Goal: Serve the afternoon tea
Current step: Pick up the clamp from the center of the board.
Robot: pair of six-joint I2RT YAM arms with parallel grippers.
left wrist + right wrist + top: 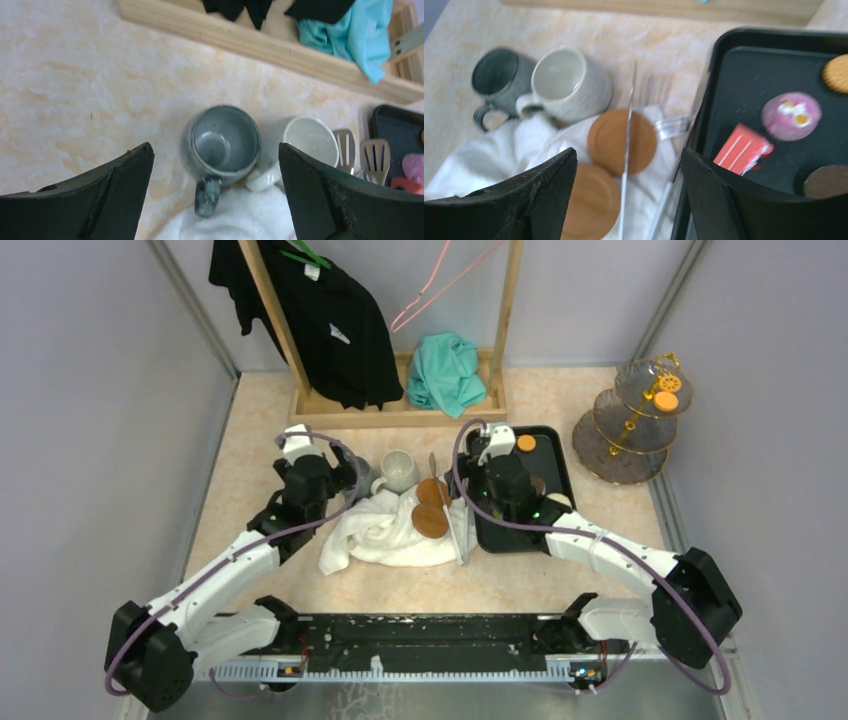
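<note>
With both pincers spread, the left gripper (215,149) hangs over the grey mug (222,137) nearer the table's far edge and the right gripper (628,152) over the tongs (631,90), so a skewed grasp could knock the white mug (310,140) just beside it, well apart from the stand (632,420) in the far right corner.

Grey mug (362,478) half behind the left arm (300,492) overhead, tongs (626,150) motion-blurred, sweets (665,392) on the stand (610,455) too small for detail.
</note>
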